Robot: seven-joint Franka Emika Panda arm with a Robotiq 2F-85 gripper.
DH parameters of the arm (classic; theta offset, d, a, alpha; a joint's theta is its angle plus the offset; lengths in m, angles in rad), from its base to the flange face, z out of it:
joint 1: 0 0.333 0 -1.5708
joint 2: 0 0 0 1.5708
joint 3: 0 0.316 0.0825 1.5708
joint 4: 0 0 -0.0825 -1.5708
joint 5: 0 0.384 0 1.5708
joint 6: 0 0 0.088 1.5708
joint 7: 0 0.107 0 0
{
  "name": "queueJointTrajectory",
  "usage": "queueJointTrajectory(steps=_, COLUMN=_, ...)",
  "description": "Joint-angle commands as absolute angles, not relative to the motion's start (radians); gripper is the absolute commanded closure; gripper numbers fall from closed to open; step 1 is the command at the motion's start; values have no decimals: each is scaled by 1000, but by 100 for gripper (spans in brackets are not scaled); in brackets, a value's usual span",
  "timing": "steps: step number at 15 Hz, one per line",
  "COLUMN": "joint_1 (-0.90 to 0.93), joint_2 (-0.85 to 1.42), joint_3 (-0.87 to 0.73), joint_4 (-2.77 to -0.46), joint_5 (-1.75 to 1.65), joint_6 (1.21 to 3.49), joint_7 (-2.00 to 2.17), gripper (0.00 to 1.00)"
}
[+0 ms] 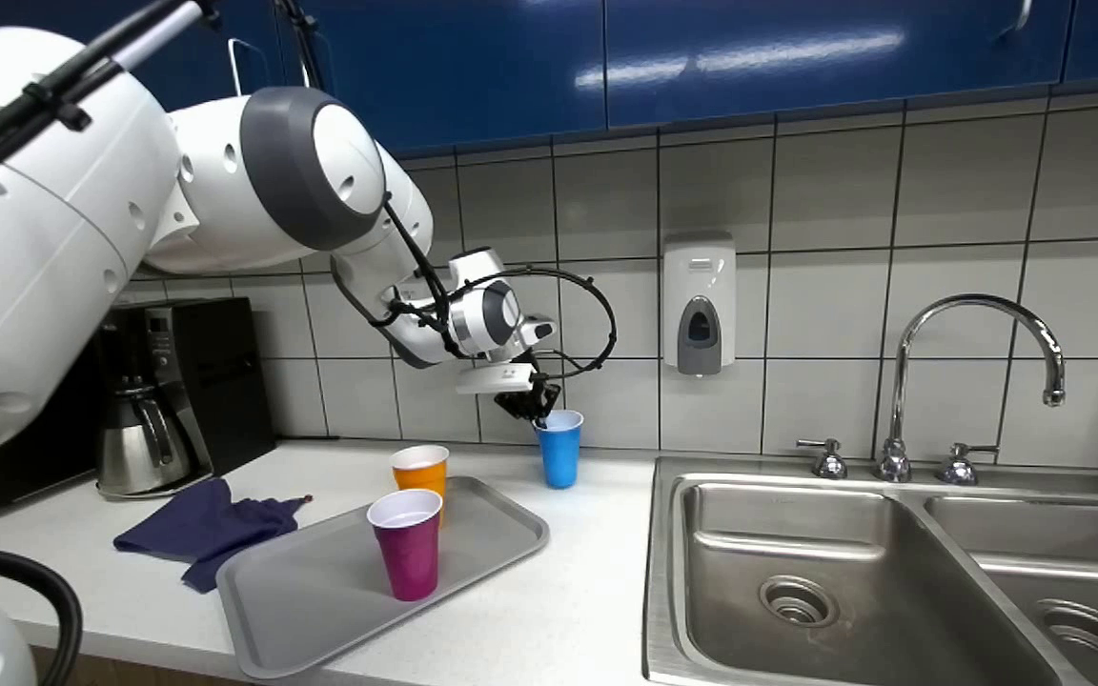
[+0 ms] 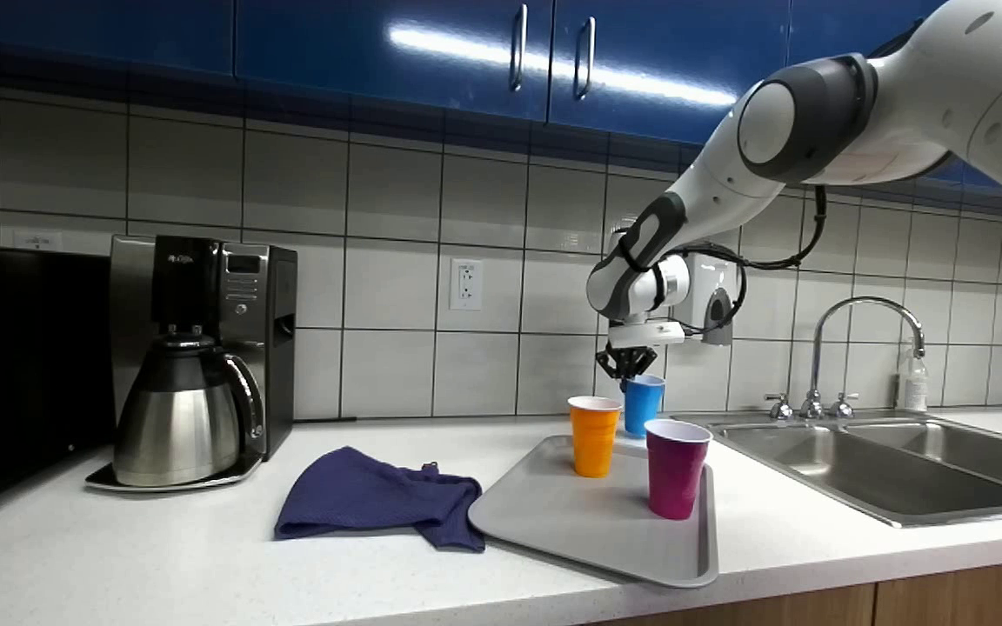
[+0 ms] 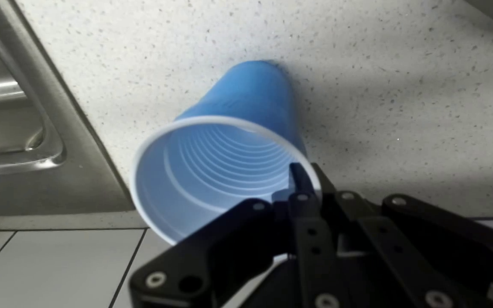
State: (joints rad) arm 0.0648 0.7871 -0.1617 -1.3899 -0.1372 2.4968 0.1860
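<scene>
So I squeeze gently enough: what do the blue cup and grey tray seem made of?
Blue cup: probably thin, satin plastic, going by the fine moulded rings inside.
Grey tray: matte, likely plastic, possibly fibreglass: even colour, no sharp glare.

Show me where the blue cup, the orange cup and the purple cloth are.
Blue cup [image 3: 225, 167]: wrist view, on its ribbed inner wall.
Orange cup [image 2: 594, 440]: an exterior view, on its outer side.
Purple cloth [image 2: 370, 496]: an exterior view, on its upper surface.
</scene>
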Motion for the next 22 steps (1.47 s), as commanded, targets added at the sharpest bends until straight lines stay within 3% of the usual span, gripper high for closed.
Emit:
queueJointTrajectory(steps=1, joint_1=68, joint_2=738, joint_3=-163, joint_4=-1419, joint_5=-150, joint_6=2487, joint_7=193, gripper=99)
queueJointTrajectory(steps=22, joint_1=108, joint_2=378, joint_3=-162, joint_4=-1899, joint_5=-251, joint_6=2603, joint_7=199, gripper=99)
